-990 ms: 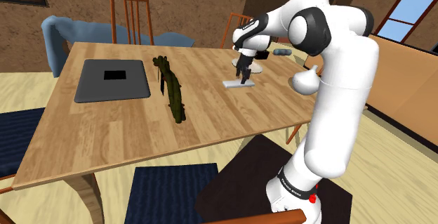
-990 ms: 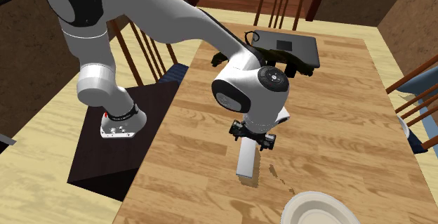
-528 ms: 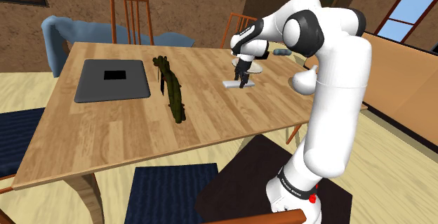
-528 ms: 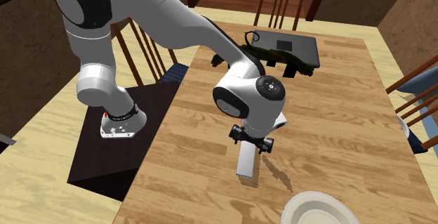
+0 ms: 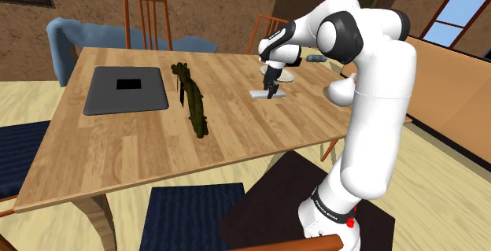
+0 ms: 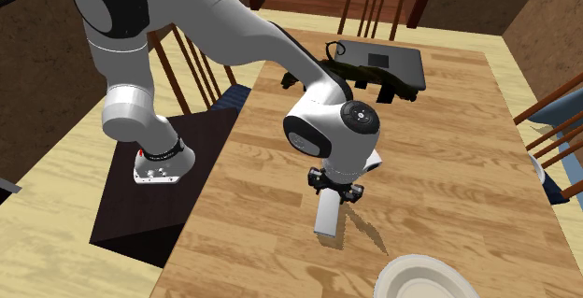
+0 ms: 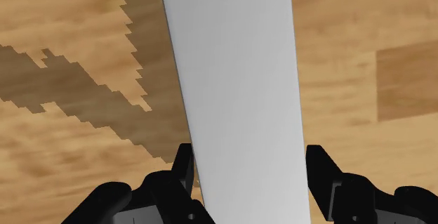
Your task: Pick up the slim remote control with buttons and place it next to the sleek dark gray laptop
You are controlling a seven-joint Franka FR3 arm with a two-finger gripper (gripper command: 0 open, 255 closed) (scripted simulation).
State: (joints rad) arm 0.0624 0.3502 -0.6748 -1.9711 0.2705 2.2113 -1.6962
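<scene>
**Colleague:** Wrist view: where's the slim plain white slab remote (image 7: 239, 75)?

**Me:** Flat on my light wooden desk (image 5: 118, 155), well apart from the flat dark grey laptop (image 5: 126, 92). I see the black pincer (image 7: 249, 163) apart, its fingers (image 7: 182, 173) straddling the remote.

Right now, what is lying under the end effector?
A plain pale grey remote, flat on the wooden table. The end effector covers its far end, and no buttons show on it. The remote hides the wood beneath it.
</scene>
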